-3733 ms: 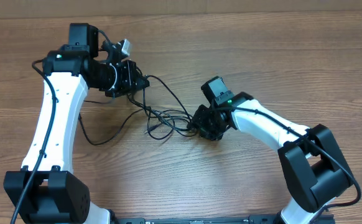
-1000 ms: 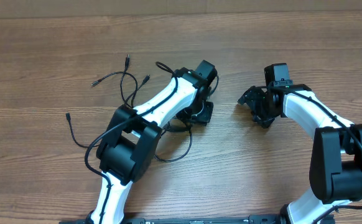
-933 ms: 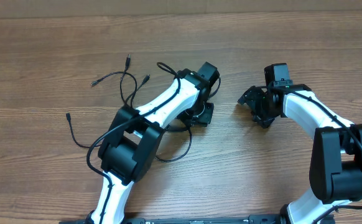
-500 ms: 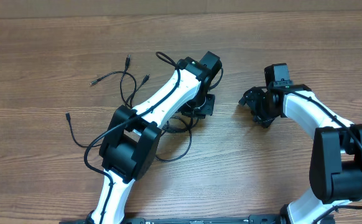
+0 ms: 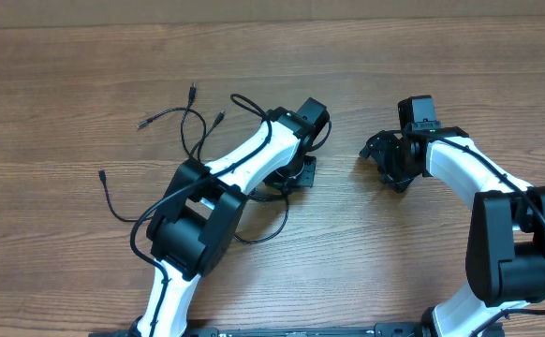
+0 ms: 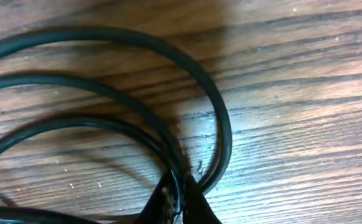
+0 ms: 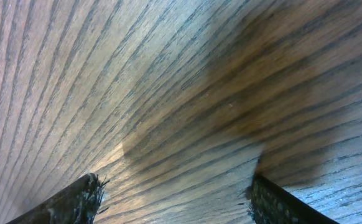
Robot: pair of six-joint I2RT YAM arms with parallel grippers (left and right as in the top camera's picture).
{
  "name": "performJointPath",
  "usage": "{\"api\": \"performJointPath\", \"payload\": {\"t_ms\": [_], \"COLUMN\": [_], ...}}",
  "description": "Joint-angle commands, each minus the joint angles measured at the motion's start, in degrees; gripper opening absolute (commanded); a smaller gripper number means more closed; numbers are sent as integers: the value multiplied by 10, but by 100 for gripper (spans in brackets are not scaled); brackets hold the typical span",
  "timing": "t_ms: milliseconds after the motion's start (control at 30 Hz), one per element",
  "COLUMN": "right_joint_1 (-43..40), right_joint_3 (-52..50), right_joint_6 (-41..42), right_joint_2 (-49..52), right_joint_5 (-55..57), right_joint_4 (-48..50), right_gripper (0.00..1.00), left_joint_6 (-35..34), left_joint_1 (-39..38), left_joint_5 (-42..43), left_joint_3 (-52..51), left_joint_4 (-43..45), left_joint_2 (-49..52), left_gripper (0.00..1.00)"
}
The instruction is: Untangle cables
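From overhead, the thin black flexible cables point(image 5: 171, 111) lie on the brown wood-grain table point(image 5: 441, 56), left of the surface's middle. Several small plug ends fan out toward the far-left part, and loose loops run under the white left arm toward the near edge. The black left gripper point(image 5: 302, 173) is down at the right end of the bunch, near the centre of the surface. The black right gripper point(image 5: 375, 150) sits well apart from the cords, to the right of centre, over bare wood.

In the left wrist view, three curved strands of the cables point(image 6: 226, 134) sweep in from the left edge and converge at the left gripper point(image 6: 178, 202). Its two dark fingertips point(image 6: 163, 198) are pressed together, pinching a strand between them against the surface.

In the right wrist view, the right gripper point(image 7: 175, 205) stands wide apart, its fingertips point(image 7: 75, 202) at either side with only wood between them, holding nothing.
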Motion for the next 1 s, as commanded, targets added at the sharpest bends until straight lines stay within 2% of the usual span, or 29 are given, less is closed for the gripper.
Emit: {"api": "performJointPath", "payload": {"t_ms": [0,33,100,167,367,467,667,733,833,967], "right_joint_1": [-2,-2,-4,-7,-7,-7,-6,-5,-5,-5], "right_joint_3": [-21,-21,-21,-21,-21,-21,-21,-21,-21,-21], "right_joint_6": [-3,-3,-15,-82,-275,-290,-289,-289,-289,-289], "right_joint_2": [17,17,17,17,17,17,17,17,17,17], "right_joint_5": [29,29,29,2,-411,-510,-493,-474,-437,-382], "right_joint_4": [-3,-2,-3,-9,27,37,57,55,41,33], "right_gripper": [77,85,86,90,95,95,95,95,95,95], "left_joint_6": [-2,8,25,62,126,171,166,135,128,128], "left_joint_1": [0,5,16,29,50,71,100,100,100,96], "left_joint_5": [3,3,6,37,117,155,55,8,5,59], "left_joint_3": [-6,14,40,58,58,58,57,57,57,57], "left_joint_4": [-30,-53,-75,-87,-82,-76,-110,-124,-118,-137], "left_joint_2": [12,9,-10,-61,-195,-246,-271,-273,-299,-295], "left_gripper": [4,4,4,4,4,4,4,4,4,5]}}
